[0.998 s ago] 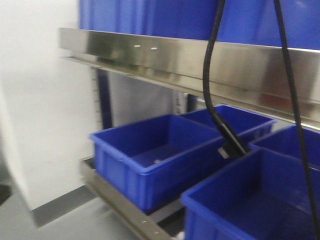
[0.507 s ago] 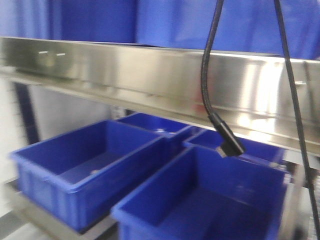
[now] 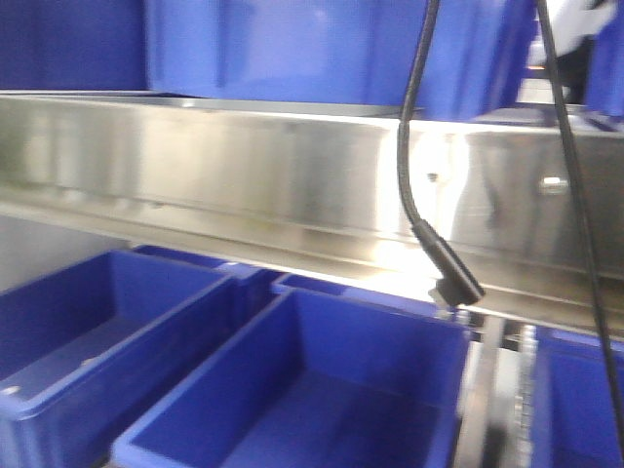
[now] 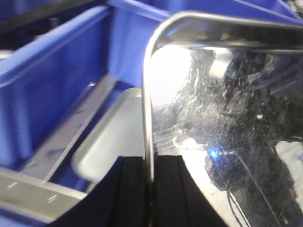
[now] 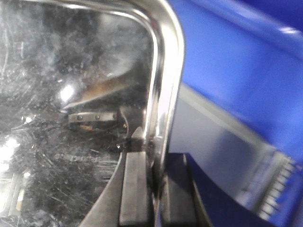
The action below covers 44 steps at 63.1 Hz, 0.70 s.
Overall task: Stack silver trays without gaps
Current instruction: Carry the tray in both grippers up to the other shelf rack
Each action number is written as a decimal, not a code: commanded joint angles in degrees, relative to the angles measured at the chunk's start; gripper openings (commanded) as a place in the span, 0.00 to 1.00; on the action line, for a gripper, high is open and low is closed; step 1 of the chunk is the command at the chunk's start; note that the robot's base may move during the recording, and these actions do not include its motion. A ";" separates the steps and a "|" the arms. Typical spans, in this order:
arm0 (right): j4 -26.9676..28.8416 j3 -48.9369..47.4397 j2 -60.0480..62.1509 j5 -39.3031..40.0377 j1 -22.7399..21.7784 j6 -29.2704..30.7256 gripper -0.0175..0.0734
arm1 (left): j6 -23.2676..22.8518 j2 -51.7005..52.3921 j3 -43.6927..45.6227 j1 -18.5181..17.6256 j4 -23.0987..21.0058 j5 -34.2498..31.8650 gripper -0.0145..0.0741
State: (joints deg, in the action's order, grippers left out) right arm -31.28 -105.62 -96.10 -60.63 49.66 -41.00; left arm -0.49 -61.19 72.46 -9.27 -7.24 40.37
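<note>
In the front view a steel rail (image 3: 244, 166) runs across, with blue bins (image 3: 322, 390) below it and a black cable (image 3: 414, 146) hanging near; no tray shows. In the left wrist view the left gripper (image 4: 150, 163) is clamped on the rim of the held silver tray (image 4: 227, 118), and a second silver tray (image 4: 111, 142) lies lower left beside a blue bin (image 4: 47, 80). In the right wrist view the right gripper (image 5: 157, 158) pinches the held tray's rim (image 5: 163, 85).

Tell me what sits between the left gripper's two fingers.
The rim of a silver tray, edge-on, clamped by the black fingers of the left gripper; the left wrist view shows it.
</note>
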 commanded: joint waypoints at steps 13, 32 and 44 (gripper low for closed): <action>1.29 -0.61 0.11 5.77 0.75 1.43 0.11 | 0.00 0.52 0.40 -1.40 -4.99 -2.44 0.14; 1.29 -0.61 0.11 5.77 0.75 1.43 0.11 | 0.00 0.52 0.40 -1.40 -4.99 -2.44 0.14; 1.29 -0.61 0.11 5.77 0.75 1.43 0.11 | 0.00 0.52 0.40 -1.40 -4.99 -2.44 0.14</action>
State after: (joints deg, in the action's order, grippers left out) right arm -31.28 -105.62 -96.10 -60.63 49.66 -41.00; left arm -0.49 -61.19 72.46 -9.27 -7.24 40.37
